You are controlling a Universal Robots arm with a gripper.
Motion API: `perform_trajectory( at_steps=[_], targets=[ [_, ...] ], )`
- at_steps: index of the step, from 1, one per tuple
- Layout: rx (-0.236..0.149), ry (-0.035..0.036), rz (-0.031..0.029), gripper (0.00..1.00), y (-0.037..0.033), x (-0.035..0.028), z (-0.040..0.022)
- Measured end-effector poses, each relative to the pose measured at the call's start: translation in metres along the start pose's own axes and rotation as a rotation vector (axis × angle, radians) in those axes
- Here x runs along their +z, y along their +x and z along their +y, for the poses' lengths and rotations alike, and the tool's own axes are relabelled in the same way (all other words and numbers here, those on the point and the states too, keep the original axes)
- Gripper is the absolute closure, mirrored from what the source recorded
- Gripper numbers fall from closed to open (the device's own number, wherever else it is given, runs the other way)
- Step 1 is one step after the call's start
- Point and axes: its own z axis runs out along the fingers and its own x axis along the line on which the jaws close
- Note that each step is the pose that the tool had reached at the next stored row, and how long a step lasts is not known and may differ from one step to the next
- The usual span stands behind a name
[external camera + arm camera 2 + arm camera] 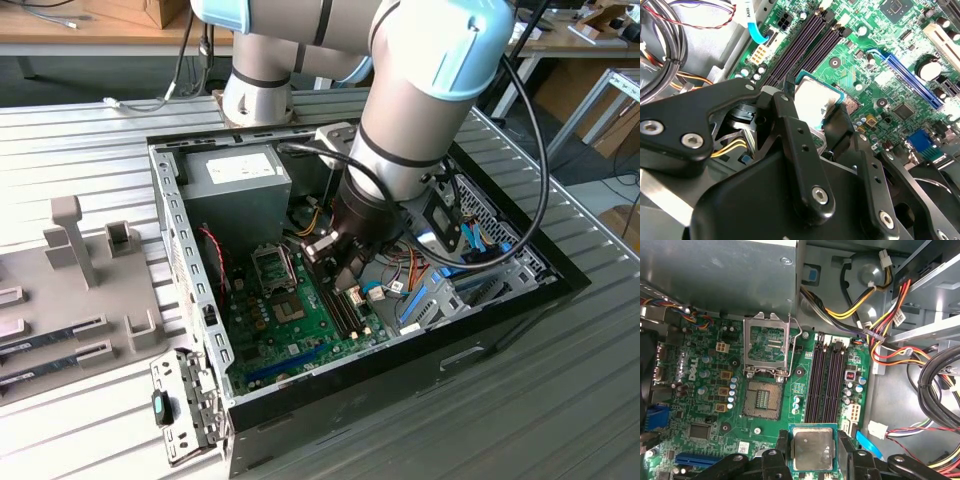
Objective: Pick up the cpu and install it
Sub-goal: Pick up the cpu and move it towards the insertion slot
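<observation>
1. Where the exterior view's left edge begins, one grey tray [95,300] lies beside the case [400,380]. Two long sticks [55,330] sit in it.
2. Inside the case there is one grey power box [235,175] and one green board [290,340]. The board has one socket [763,400], which is open, with its frame [767,345] lifted and nothing seated in it.
3. Toward the exterior view's right of the socket, four dark memory slots [827,380] run side by side.
4. The gripper [812,456] has its fingers [782,449] clamped on two opposite edges of the one cpu [812,444]. It holds the cpu lid-up above the board, just off the slots' end and apart from the socket.
5. As I judge its handling, the cpu is light, thin and stiff, with a slick metal lid. That makes an edge grip at the green rim the right hold, because the underside contacts and the socket's pins are likely fragile.
</observation>
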Motion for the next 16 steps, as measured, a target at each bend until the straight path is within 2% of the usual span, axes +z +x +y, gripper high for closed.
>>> perform_trajectory(
  at_steps=[16],
  targets=[
    [0.000, -0.0001, 0.0000, 0.53, 0.0001, 0.0039, -0.0001]
  ],
)
